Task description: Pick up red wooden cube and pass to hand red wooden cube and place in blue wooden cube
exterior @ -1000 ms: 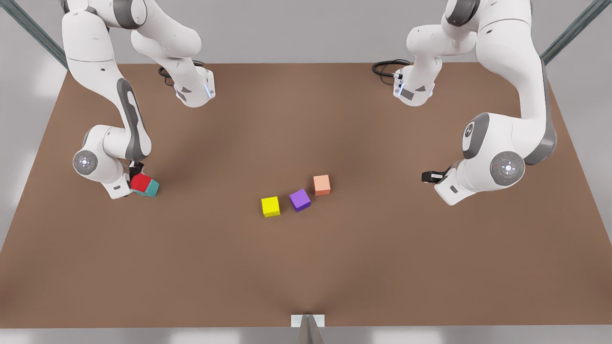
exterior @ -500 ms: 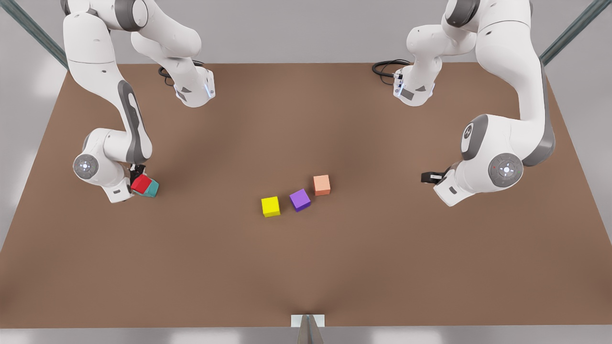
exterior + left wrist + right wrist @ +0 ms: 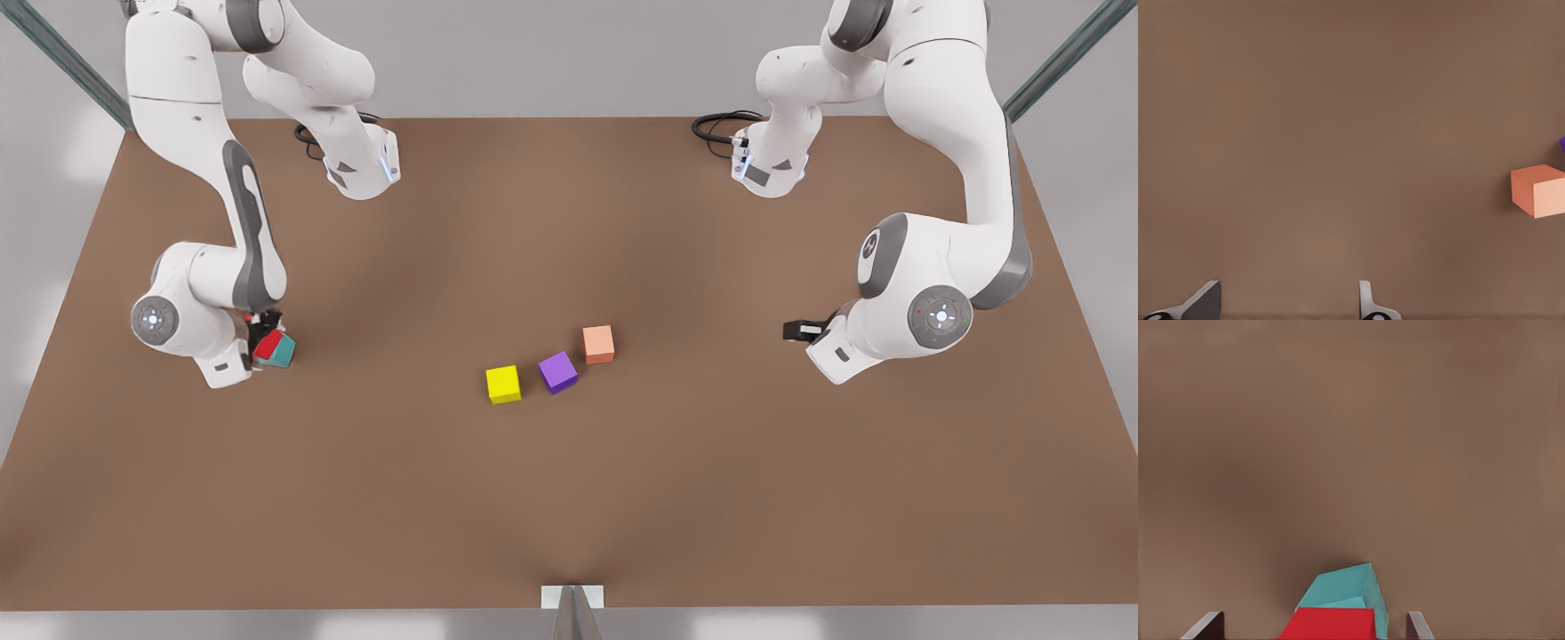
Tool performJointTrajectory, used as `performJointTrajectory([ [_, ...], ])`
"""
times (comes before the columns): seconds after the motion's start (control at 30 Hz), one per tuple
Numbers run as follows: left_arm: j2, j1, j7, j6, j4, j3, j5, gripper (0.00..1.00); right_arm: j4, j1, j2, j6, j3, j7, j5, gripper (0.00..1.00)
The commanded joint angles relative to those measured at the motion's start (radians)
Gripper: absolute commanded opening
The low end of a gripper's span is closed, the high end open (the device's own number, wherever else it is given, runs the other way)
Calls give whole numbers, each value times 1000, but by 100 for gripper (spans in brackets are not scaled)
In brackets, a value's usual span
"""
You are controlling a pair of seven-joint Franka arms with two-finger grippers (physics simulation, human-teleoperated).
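The small bright-red wooden cube (image 3: 268, 345) sits on top of the small teal-blue wooden cube (image 3: 283, 352), at the front view's left side of the brown bench (image 3: 569, 498). From the right wrist view the red cube (image 3: 1328, 625) lies between the two finger tips of the right pincer (image 3: 1313, 628), with the teal cube (image 3: 1346, 589) under and just beyond it, tilted off square to the fingers. The fingers stand a little wider than the red cube, with bench colour showing on each side, so I judge the right pincer (image 3: 260, 336) parted and no longer clamping; whether a pad touches the cube I cannot tell.

What the next move turns on: the red cube is directly under and inside this pincer's span, so a straight lift away should clear it, while any sideways drift could knock it off the teal one.

The left pincer (image 3: 794, 330) waits well apart at the front view's right, its fingers (image 3: 1373, 303) spread and holding nothing, facing bare bench with the salmon-orange cube (image 3: 1538, 190) off to one side. That cube (image 3: 598, 344), a purple cube (image 3: 557, 372) and a yellow cube (image 3: 503, 384) lie mid-bench, between the arms
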Motion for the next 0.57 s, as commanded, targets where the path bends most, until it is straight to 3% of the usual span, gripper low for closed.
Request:
performJointTrajectory([
  [0.0, -1, 0, -5, -1, 1, 1, 1, 100, 92, 45, 41, -176, 0, 275, 125, 100],
  [0.13, 6, 2, -3, -1, 1, 1, 1, 100, 338, 54, 153, -262, -3, 1006, 172, 100],
  [0.2, 6, 2, -3, -1, 1, 1, 1, 100, 565, 50, 147, -540, -12, 1152, 90, 100],
  [0.3, 6, 3, 2, -1, 1, 0, 1, 100, 577, 50, -60, -731, -14, 1220, 60, 100],
  [0.4, 6, 5, 3, -1, 1, 0, 1, 100, 494, 57, -195, -742, -11, 1255, 1, 100],
  [0.53, 6, 5, 2, -1, 1, 0, -1, 100, 509, 61, -197, -725, -3, 1304, -22, 100],
])
